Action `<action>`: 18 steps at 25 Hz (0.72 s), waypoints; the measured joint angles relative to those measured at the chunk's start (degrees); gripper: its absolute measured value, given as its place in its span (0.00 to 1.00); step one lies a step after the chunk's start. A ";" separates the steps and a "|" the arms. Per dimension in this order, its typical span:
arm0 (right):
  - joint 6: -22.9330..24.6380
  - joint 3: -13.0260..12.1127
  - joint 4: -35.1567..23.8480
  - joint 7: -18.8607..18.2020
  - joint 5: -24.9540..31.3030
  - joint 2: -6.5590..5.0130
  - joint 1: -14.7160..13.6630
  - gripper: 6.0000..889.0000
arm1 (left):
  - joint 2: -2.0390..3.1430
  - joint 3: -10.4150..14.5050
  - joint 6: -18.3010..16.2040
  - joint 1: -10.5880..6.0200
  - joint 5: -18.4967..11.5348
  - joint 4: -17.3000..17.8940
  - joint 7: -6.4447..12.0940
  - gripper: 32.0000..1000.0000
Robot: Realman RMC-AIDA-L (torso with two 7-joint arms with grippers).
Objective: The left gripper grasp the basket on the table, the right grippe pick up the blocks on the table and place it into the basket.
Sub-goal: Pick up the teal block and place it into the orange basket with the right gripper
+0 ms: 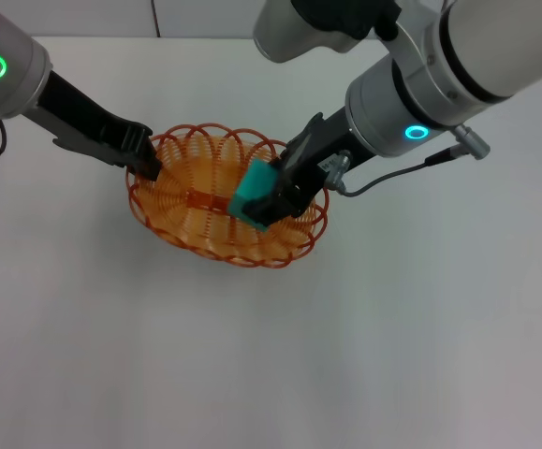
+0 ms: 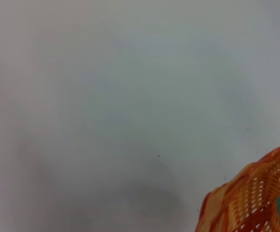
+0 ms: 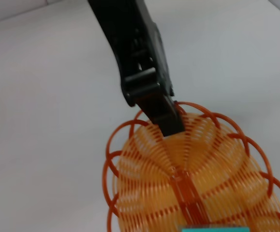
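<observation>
My left pincer (image 1: 149,161) clamps the oval orange wire basket's (image 1: 196,220) rim; my right pincer (image 1: 275,201) grips the small teal cube (image 1: 252,194) above it.

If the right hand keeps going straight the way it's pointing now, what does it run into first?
Most likely the floor of the basket. The right hand points down and to the robot's left over the basket's inside, shut on the cube. The cube would probably touch the wire first, though depth is hard to judge.

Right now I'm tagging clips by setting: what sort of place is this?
Probably a lab test bench: a bare white table and, in the air above it, an orange basket, gripped by the left gripper, while the right gripper holds a teal block over it.
</observation>
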 joint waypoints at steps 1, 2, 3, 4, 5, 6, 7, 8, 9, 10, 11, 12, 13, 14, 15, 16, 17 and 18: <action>0.00 0.00 0.00 0.00 0.00 0.00 0.00 0.62 | -0.01 0.00 0.02 0.01 0.00 0.00 0.01 0.06; 0.00 0.11 0.10 -0.27 0.30 -0.03 0.03 0.62 | -0.01 0.00 0.04 0.04 0.00 0.00 0.01 0.06; 0.00 0.20 0.19 -0.48 0.55 -0.05 0.04 0.62 | -0.01 0.00 0.06 0.06 0.00 0.00 0.01 0.06; 0.00 0.22 0.28 -0.59 0.70 -0.07 0.05 0.62 | -0.02 0.00 0.07 0.09 -0.01 0.00 0.02 0.06; 0.00 0.26 0.45 -0.63 0.73 -0.07 0.10 0.62 | -0.02 0.00 0.07 0.10 -0.01 0.00 0.02 0.06; 0.00 0.28 0.61 -0.64 0.74 -0.05 0.15 0.62 | -0.02 0.00 0.07 0.10 -0.01 0.00 0.03 0.06; 0.00 0.30 0.87 -0.63 0.71 -0.02 0.18 0.62 | -0.02 0.00 0.07 0.08 -0.01 0.00 0.04 0.06; 0.00 0.31 1.07 -0.62 0.70 -0.02 0.26 0.62 | -0.02 0.00 0.07 0.06 -0.01 0.00 0.04 0.06; -0.01 0.32 1.24 -0.60 0.70 -0.02 0.32 0.62 | -0.02 0.00 0.07 0.05 -0.01 0.00 0.04 0.06; -0.02 0.34 1.38 -0.60 0.72 -0.02 0.36 0.62 | -0.02 0.00 0.07 0.05 -0.01 0.00 0.04 0.06; -0.05 0.39 1.45 -0.61 0.73 -0.03 0.40 0.63 | -0.02 0.00 0.07 0.04 -0.01 0.00 0.05 0.06; -0.06 0.43 1.47 -0.64 0.75 -0.05 0.41 0.63 | -0.02 0.00 0.07 0.04 -0.01 0.00 0.05 0.06; -0.07 0.47 1.47 -0.69 0.78 -0.06 0.47 0.63 | -0.02 0.00 0.07 0.04 -0.01 0.00 0.06 0.06; -0.08 0.50 1.47 -0.75 0.80 -0.08 0.55 0.63 | -0.02 0.00 0.07 0.04 -0.01 0.00 0.05 0.06; -0.08 0.50 1.47 -0.77 0.82 -0.09 0.70 0.63 | -0.02 0.00 0.07 0.05 -0.01 0.00 0.06 0.06; -0.08 0.51 1.49 -0.77 0.83 -0.11 0.82 0.68 | -0.02 0.00 0.07 0.05 -0.01 0.00 0.06 0.06; -0.09 0.51 1.51 -0.77 0.84 -0.13 0.91 0.74 | -0.02 0.00 0.07 0.08 0.00 0.00 0.11 0.06; -0.09 0.52 1.54 -0.75 0.82 -0.15 0.94 0.79 | -0.02 0.00 0.07 0.09 0.00 0.00 0.12 0.06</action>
